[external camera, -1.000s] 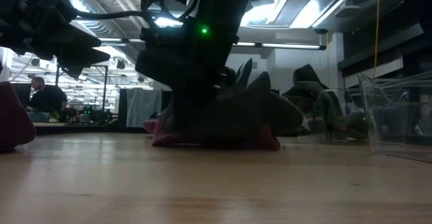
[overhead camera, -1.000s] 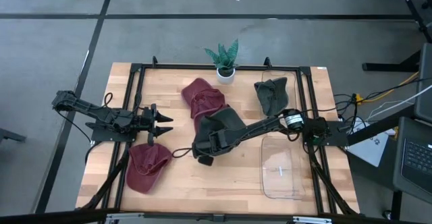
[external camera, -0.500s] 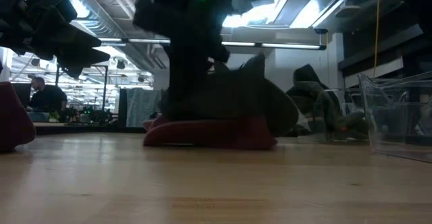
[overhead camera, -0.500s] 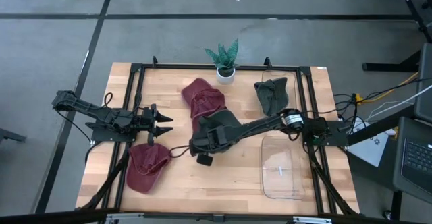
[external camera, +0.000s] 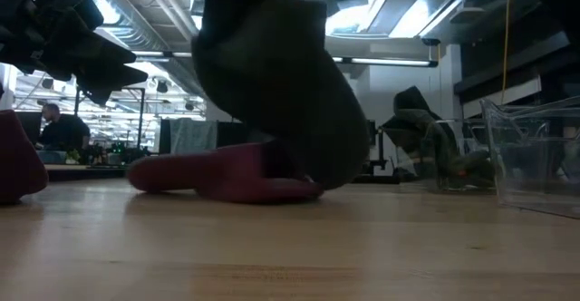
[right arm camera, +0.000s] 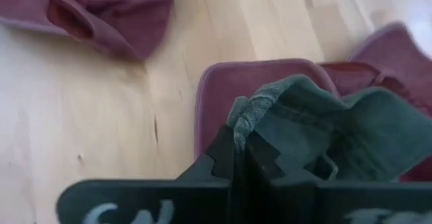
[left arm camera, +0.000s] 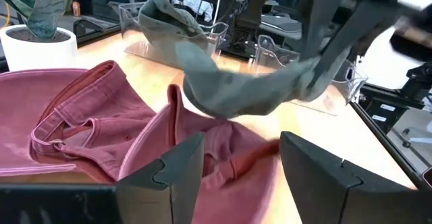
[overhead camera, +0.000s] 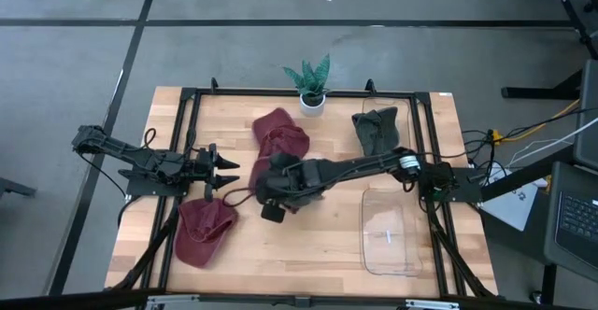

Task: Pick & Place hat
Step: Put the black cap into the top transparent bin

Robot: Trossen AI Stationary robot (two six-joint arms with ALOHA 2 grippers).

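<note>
A dark green hat point(overhead camera: 301, 174) hangs from my right gripper point(overhead camera: 268, 198) near the table's middle, and that gripper is shut on it. It shows bunched in the low view point(external camera: 281, 83) and in the left wrist view point(left arm camera: 236, 89). Under and beyond it, a maroon hat point(overhead camera: 282, 131) lies flat on the table, its brim point(right arm camera: 219, 82) below my right fingers. My left gripper point(overhead camera: 222, 171) hovers open toward the table's left, its fingers point(left arm camera: 169, 173) pointing at both hats. A second maroon hat point(overhead camera: 206, 232) lies at the near left. My right gripper pinches a bunched edge of the green hat's cloth point(right arm camera: 241, 113) between its two fingers, coming from above at a slant. The hat hangs below the fingers, crumpled and slack. Its lowest part point(external camera: 304, 179) is down by the maroon hat; whether they touch, I cannot tell.
A second green hat point(overhead camera: 376, 129) lies at the far right. A potted plant point(overhead camera: 311, 88) stands at the far edge. A clear container point(overhead camera: 388, 232) sits at the near right and shows in the low view point(external camera: 535, 156). Bare wood lies near the table's near middle.
My right gripper has moved toward the table's left and up, and has closed. The green hat, which lay slumped over the maroon hat, has been drawn up and leftward and now hangs bunched, uncovering more of the maroon hat.
</note>
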